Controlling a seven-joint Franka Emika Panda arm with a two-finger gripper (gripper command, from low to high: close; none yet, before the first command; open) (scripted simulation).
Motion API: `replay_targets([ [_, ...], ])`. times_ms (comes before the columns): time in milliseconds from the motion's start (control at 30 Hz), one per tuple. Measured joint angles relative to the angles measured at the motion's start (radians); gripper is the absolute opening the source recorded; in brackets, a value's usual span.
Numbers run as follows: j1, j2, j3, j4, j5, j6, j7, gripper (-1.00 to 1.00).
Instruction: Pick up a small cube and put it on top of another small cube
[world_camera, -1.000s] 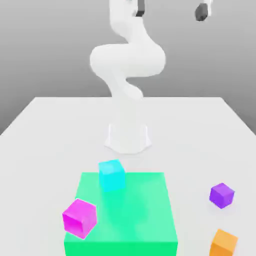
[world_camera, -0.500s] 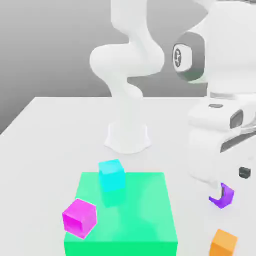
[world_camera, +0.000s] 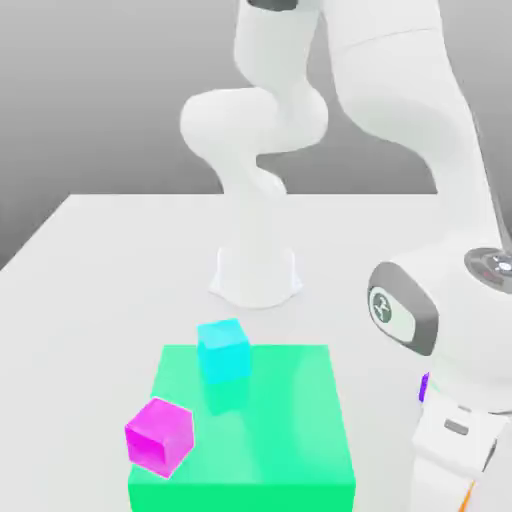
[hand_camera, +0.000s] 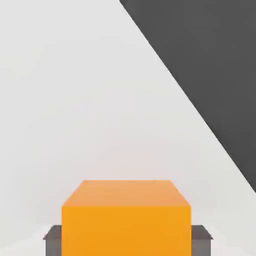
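The small cube (hand_camera: 126, 217), plain orange, sits on the white table between two grey fingers (hand_camera: 52, 241) in the hand view. My gripper (hand_camera: 126, 242) is shut on it, one finger pressed against each side face. In the exterior view my arm (world_camera: 440, 330) reaches down to the near right corner of the table and covers that spot. A thin orange sliver of the small cube (world_camera: 466, 494) shows beside the hand. The purple cube (world_camera: 424, 386) is almost wholly hidden behind the arm, with just a narrow edge visible.
A flat green platform (world_camera: 290, 430) lies at the front middle, with a cyan cube (world_camera: 223, 350) at its far edge and a magenta cube (world_camera: 159, 435) at its left edge. The arm's base (world_camera: 256, 275) stands behind it. The table's edge (hand_camera: 200, 115) runs close by.
My arm has swung down from high above to the near right corner, over the orange cube. The fingers have closed on that cube. The purple cube is now mostly covered.
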Motion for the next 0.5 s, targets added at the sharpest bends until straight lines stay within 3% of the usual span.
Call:
replay_targets([
  [200,-0.016,-0.120,0.021,-0.027,0.025,-0.093,-0.019,-1.00],
  [500,-0.127,-0.447,-0.064,-0.203,0.085,-0.240,0.045,-1.00],
])
